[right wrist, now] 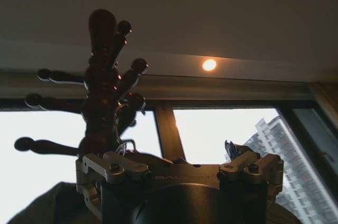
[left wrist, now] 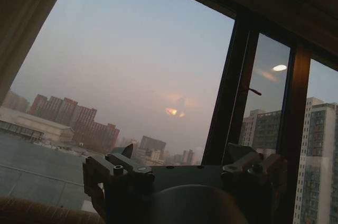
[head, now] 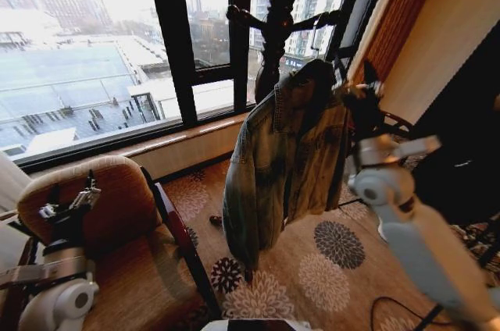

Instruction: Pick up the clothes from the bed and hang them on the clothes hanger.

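No text, label, brand, number or sign is readable anywhere in the head or wrist views, except part of a brand name, "GALA…", on the gripper body in the right wrist view.

Strong daylight comes through the big dark-framed window [head: 117, 73], washing out the view outside. The room inside is dim. In the right wrist view, the dark wooden coat stand [right wrist: 105, 92] is a silhouette beside a glowing round ceiling lamp [right wrist: 209, 65].

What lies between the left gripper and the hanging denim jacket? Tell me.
In the head view, the brown armchair's dark frame edge and a stretch of patterned carpet separate the left gripper from the denim jacket.
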Controlling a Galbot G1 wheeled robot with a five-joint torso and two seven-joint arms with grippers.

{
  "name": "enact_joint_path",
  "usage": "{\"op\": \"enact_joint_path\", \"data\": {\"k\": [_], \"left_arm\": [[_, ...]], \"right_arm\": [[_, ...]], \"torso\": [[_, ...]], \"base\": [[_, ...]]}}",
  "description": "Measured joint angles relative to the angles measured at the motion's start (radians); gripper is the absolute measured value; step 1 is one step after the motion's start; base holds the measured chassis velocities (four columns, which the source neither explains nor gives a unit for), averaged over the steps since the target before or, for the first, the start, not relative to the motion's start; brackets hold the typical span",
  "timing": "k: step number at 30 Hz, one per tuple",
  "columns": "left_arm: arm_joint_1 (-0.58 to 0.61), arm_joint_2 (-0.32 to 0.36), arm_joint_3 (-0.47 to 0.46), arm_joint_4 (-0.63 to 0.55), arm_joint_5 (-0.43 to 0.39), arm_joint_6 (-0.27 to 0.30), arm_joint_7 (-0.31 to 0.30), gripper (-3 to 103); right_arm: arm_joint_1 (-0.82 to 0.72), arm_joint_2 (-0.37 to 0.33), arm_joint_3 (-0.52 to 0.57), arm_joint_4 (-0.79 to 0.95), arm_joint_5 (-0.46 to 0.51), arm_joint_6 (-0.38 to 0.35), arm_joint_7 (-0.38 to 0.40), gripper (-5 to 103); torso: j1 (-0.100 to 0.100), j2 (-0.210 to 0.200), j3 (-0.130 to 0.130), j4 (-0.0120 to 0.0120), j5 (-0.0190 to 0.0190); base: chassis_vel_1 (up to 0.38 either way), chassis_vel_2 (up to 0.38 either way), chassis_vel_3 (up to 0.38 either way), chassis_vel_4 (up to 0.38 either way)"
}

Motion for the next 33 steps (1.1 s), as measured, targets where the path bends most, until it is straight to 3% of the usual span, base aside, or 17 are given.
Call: {"op": "enact_joint_path", "data": {"k": [2,7,8,13,23,33], "left_arm": [[0.004,-0.001,0.002,-0.002,0.007,0.0,-0.004,100],[0.026,-0.019,0.029,-0.025,0.037,0.002,-0.016,100],[0.026,-0.019,0.029,-0.025,0.037,0.002,-0.016,100],[0.049,-0.042,0.051,-0.053,0.057,-0.001,-0.01,100],[0.087,-0.071,0.07,-0.098,0.055,-0.026,0.02,100],[0.112,-0.08,0.098,-0.154,0.065,-0.021,0.012,100]], "right_arm": [[-0.023,0.036,0.007,0.0,-0.042,-0.005,0.0,100],[-0.114,0.237,0.041,-0.059,-0.219,0.007,-0.053,100],[-0.114,0.237,0.041,-0.059,-0.219,0.007,-0.053,100],[-0.171,0.365,0.044,-0.076,-0.256,0.005,-0.08,100],[-0.299,0.457,-0.021,0.112,-0.167,-0.049,-0.068,100],[-0.459,0.559,0.016,0.224,-0.214,-0.035,-0.078,100]], "torso": [[0.0,0.0,0.0,0.0,0.0001],[0.0,0.0,0.0,0.0001,0.0001],[0.0,0.0,0.0,0.0001,0.0001],[0.0,0.0,0.0,0.0,0.0002],[0.0,0.0,0.0,0.0001,0.0001],[0.0,0.0,0.0,0.0001,0.0003]], "base": [[0.0,0.0,0.0,0.0],[0.0,0.0,0.0,0.0],[0.0,0.0,0.0,0.0],[0.0,0.0,0.0,0.0],[0.0,0.0,0.0,0.0],[0.0,0.0,0.0,0.0]]}}
